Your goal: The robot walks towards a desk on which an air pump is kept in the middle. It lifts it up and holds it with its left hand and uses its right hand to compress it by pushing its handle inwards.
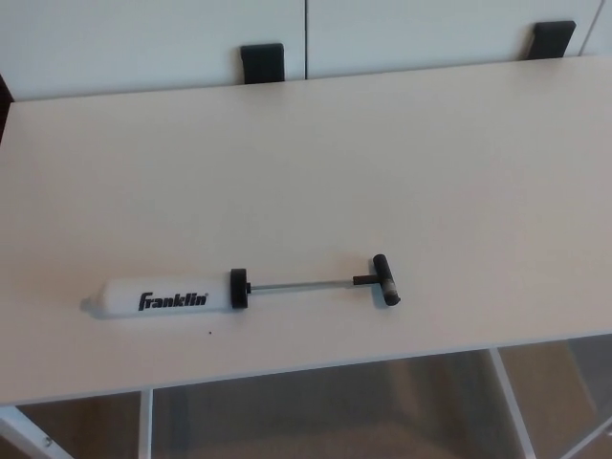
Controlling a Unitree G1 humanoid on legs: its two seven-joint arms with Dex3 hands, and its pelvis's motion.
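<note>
A: Near the front edge of the pale beige desk top (316,153), you've got the white plastic air pump with the black "Franklin" lettering (167,298) lying flat on its side.

B: Which way round?

A: Barrel to your left, rounded tip pointing left. Black collar (238,288) caps the barrel's right end, thin metal rod (301,283) runs out of it to the right, fully extended. Black T-shaped handle (386,280) sits at the rod's end, crossbar lying across the rod, resting on the desk.

B: And your robot's hands?

A: Neither one shows, so you get no finger state for left or right. Nothing touches the pump.

B: Anything else?

A: Two black brackets (262,59) at the far edge against the white wall panels (153,38). White desk legs (145,421) below.
</note>
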